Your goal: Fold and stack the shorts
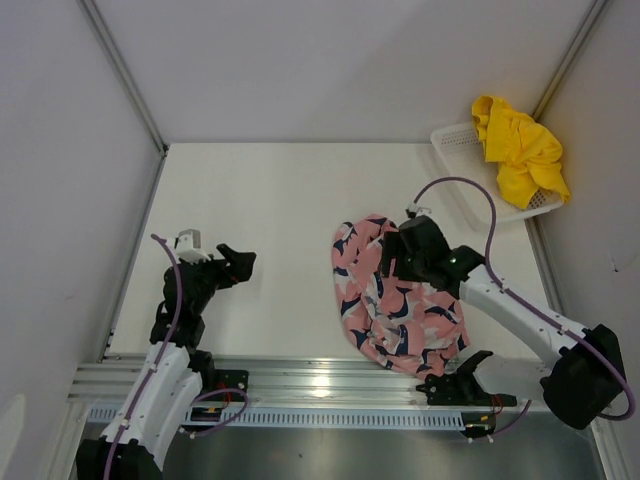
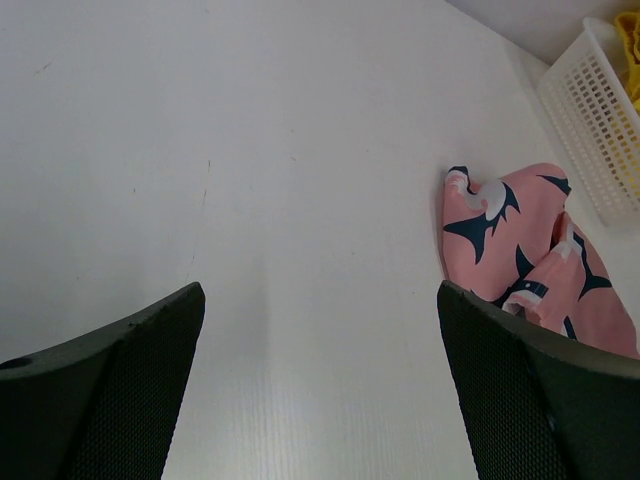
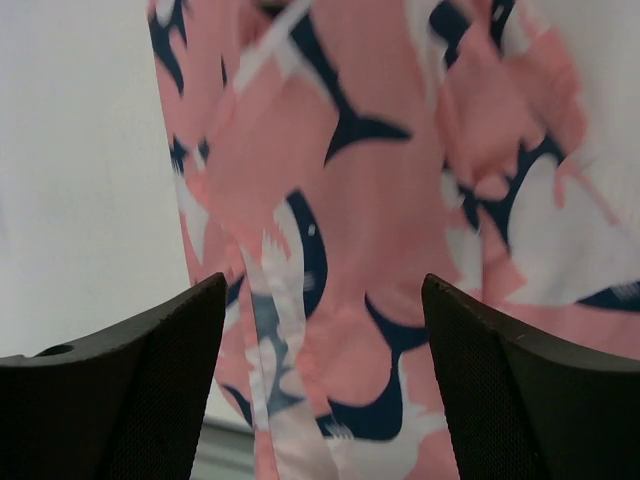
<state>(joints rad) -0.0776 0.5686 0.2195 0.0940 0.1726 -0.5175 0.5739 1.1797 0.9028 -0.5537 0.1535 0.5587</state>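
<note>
The pink shorts (image 1: 395,300) with navy-and-white print lie crumpled on the white table right of centre, reaching the near edge. My right gripper (image 1: 395,252) hovers over their upper part, open, and its wrist view shows the printed pink fabric (image 3: 340,200) below and between the spread fingers with nothing gripped. The yellow shorts (image 1: 518,150) sit bunched in the white basket at the back right. My left gripper (image 1: 240,265) stands open over bare table at the left, well clear of the pink shorts (image 2: 520,245), nothing between its fingers.
A white mesh basket (image 1: 455,145) stands in the back right corner, also seen in the left wrist view as the basket (image 2: 595,110). Grey walls close in the table on the left, back and right. A metal rail (image 1: 320,385) runs along the near edge.
</note>
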